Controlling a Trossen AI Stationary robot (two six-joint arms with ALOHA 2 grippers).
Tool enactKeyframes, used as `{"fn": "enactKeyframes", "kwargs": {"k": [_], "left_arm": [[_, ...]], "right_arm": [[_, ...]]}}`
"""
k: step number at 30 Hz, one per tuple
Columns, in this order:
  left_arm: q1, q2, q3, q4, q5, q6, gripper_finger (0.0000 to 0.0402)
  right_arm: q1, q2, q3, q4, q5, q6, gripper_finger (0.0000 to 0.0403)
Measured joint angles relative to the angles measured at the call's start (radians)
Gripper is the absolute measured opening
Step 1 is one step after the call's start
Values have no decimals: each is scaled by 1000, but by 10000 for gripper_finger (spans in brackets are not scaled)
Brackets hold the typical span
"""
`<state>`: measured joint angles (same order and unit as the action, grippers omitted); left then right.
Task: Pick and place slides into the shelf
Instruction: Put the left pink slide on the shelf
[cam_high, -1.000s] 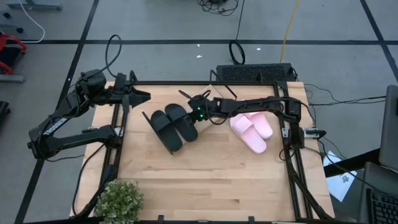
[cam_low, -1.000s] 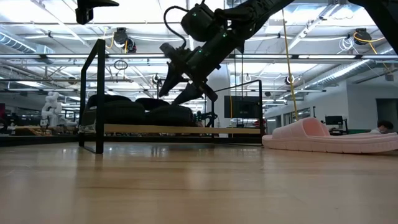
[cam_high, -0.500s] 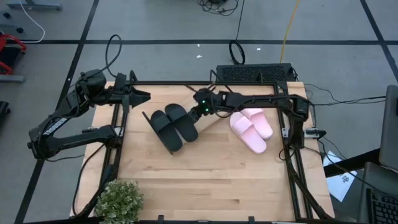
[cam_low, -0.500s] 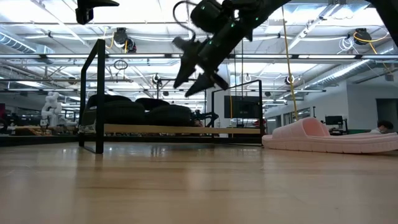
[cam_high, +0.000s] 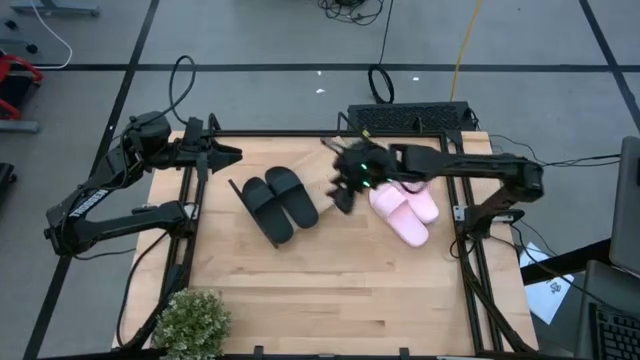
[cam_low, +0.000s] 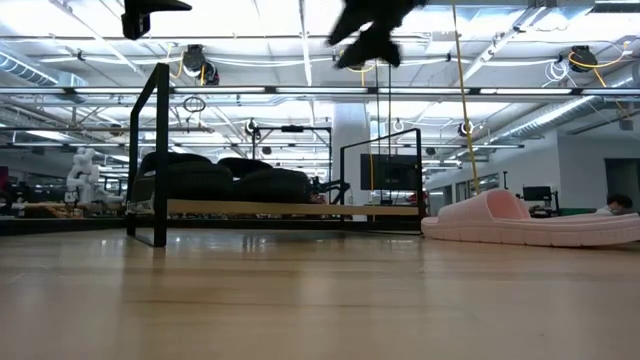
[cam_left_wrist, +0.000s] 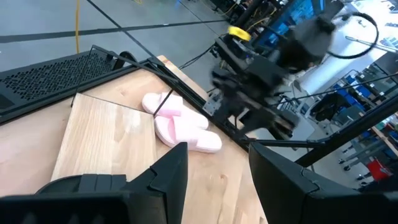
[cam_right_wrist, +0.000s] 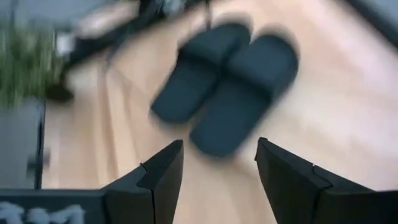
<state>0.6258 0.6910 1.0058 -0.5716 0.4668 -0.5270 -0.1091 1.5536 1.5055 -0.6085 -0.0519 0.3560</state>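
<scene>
The black slides (cam_high: 278, 203) lie side by side on the shelf (cam_high: 232, 186), left of the table's (cam_high: 330, 290) centre, toes toward 11 o'clock; in the low view they rest on the shelf's wooden board inside the wire frame. The pink slides (cam_high: 404, 209) lie together on the bare table at 3 o'clock from the black pair, close beside the shelf's right end.

The right gripper (cam_high: 342, 192) hangs in the air between the two pairs, just beside the pink slides' 9 o'clock edge. Its fingers (cam_right_wrist: 160, 180) stand apart, moderately open, with nothing between them. The left gripper (cam_high: 228, 153) waits at 11 o'clock over the table's far left edge, fingers (cam_left_wrist: 169, 177) likewise apart and empty. A potted plant (cam_high: 192, 322) stands at the near left corner, at 7 o'clock.

Judged from this layout, two slides remain to be shelved. Risks: the pink slides touch each other, so a grasp on one may drag or tip its neighbour; the black pair fills much of the board, so a pink slide set down carelessly could land on a black one or slip off the slanted board.
</scene>
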Motion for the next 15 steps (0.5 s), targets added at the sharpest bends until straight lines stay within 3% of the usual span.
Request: {"fn": "enactKeyframes", "kwargs": {"k": [3,10,15], "left_arm": [[0,0,0,0,0,0,165],[0,1,0,0,-6,0,165],[0,1,0,0,-24,0,165]], "right_arm": [[72,-56,0,-218,55,-4,192],[240,-80,0,-768,379,190,192],[309,-90,-70,-838,470,260,192]]}}
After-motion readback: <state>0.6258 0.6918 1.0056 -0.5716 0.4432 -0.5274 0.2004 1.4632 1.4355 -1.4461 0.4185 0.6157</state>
